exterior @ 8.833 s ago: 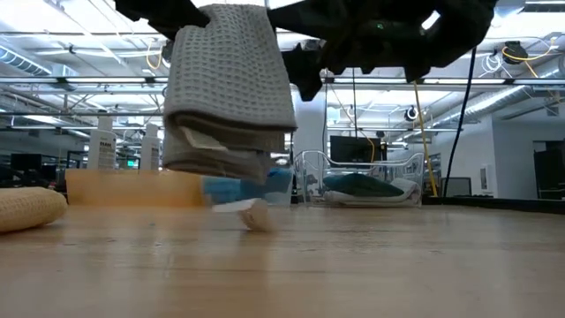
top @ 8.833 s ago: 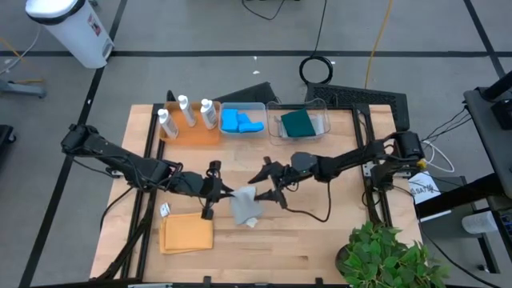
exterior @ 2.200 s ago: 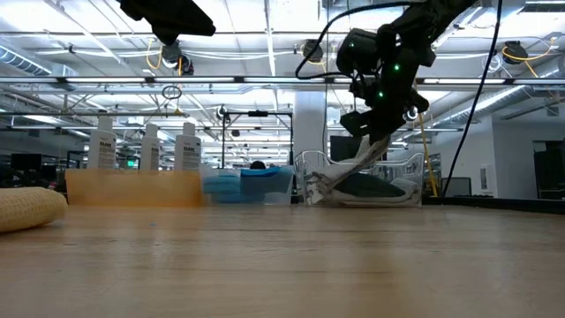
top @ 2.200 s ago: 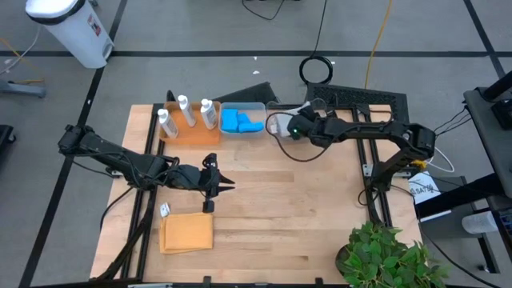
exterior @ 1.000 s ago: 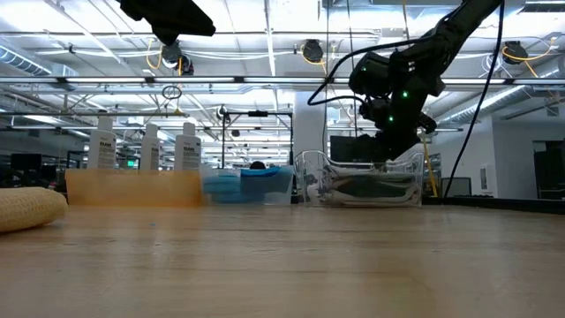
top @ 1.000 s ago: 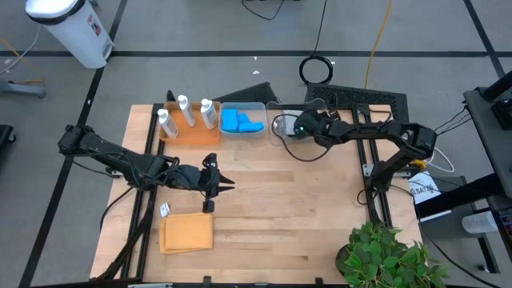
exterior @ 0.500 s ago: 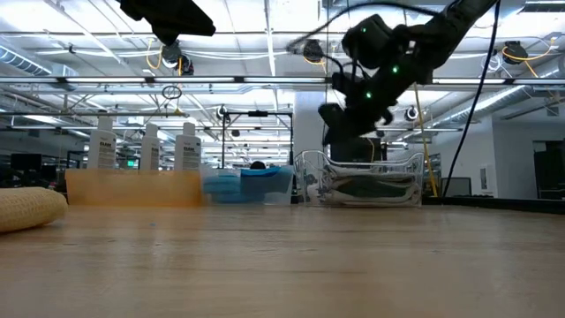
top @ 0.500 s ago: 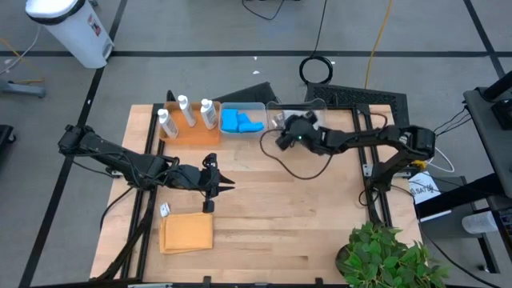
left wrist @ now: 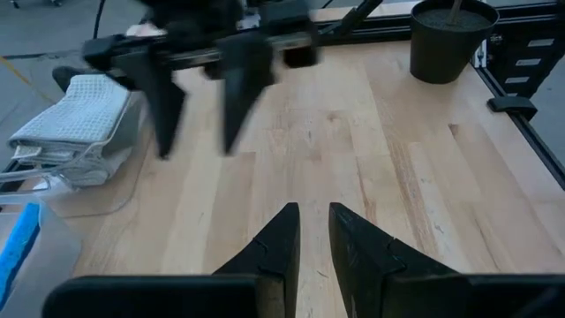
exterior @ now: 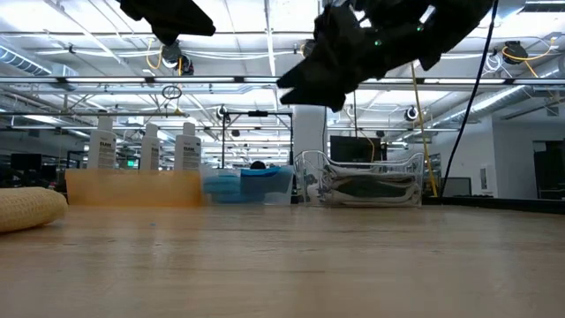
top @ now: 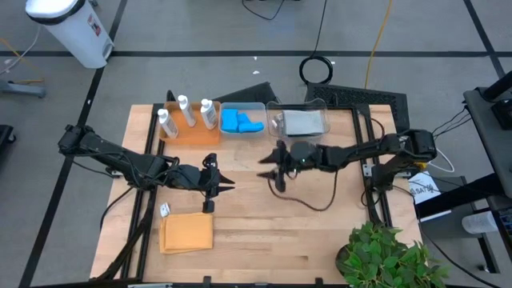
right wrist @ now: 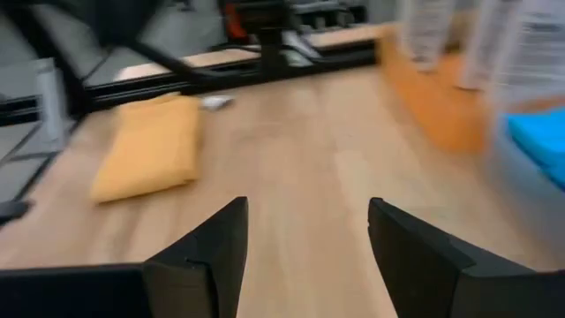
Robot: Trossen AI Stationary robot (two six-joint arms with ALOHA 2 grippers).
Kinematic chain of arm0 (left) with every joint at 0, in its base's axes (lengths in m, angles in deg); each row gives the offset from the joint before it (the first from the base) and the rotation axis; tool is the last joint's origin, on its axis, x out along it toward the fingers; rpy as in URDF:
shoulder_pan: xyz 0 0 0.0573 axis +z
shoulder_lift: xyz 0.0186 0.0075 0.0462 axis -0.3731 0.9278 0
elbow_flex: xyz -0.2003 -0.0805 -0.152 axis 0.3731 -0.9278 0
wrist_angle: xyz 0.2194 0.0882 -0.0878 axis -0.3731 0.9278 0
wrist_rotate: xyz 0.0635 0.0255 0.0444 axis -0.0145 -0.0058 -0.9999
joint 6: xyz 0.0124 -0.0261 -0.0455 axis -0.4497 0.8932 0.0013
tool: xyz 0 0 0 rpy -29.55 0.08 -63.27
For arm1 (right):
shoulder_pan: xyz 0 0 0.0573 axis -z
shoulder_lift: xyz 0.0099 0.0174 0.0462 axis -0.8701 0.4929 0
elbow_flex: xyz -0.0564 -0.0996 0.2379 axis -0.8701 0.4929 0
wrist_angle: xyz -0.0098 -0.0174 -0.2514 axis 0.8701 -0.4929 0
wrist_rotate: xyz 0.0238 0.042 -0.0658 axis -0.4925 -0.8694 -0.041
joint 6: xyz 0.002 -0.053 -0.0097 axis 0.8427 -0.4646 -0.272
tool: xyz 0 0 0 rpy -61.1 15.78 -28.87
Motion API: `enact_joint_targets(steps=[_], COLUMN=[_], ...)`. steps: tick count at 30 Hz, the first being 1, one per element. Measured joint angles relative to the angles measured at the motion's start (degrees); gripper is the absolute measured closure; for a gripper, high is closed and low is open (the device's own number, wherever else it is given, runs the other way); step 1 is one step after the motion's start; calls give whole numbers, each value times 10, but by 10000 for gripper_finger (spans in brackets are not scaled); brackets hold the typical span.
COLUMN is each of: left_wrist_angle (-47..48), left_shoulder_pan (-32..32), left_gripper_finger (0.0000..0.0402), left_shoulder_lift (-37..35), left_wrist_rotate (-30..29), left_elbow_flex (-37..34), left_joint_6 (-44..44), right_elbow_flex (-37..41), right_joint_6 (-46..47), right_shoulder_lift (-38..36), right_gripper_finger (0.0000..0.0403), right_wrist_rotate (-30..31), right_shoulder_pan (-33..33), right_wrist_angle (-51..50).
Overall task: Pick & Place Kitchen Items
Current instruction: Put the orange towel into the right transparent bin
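Left gripper [top: 226, 183] hovers mid-table, fingers nearly together, empty; orange cloth [top: 187, 233] lies near it. Right gripper [top: 268, 174] has swung off the clear bin [top: 323, 128], fingers apart, empty. Grey cloth [top: 302, 122] now rests behind it: delivered. Orange cloth likely next.

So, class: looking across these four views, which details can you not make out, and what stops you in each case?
- Dark green cloth: high view, not visible; the grey cloth covers the clear bin.
- White bottles: right wrist view, motion blur; labels unreadable.
- Blue sponges: low view, overlapping behind the bin wall; count unclear.
- Right gripper: low view, blurred and partly cut off by the upper edge.
- Orange cloth: low view, cut off by the edge.
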Motion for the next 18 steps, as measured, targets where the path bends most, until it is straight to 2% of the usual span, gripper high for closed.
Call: enact_joint_targets(steps=[3, 7, 10, 14, 18], left_wrist_angle=[-2, 31, 71, 185, 256], left_shoulder_pan=[0, -22, -65, -139, -222], left_gripper_finger=[332, 332, 332, 336, 383], left_shoulder_lift=[0, -3, -20, -18, -4], left_wrist_rotate=[12, 79, 120, 120, 128], left_elbow_flex=[0, 14, 17, 16, 18], left_joint_6=[14, 25, 44, 68, 151], right_elbow_flex=[0, 0, 0, 0, 0], right_joint_6=[-16, -37, -42, -41, -32], right_shoulder_lift=[0, 0, 0, 0, 0], right_gripper_finger=[202, 202, 202, 202, 202], right_wrist_rotate=[0, 1, 1, 1, 1], right_shoulder_pan=[-32, -61, -69, -69, -69], right_wrist_angle=[6, 6, 6, 6, 6])
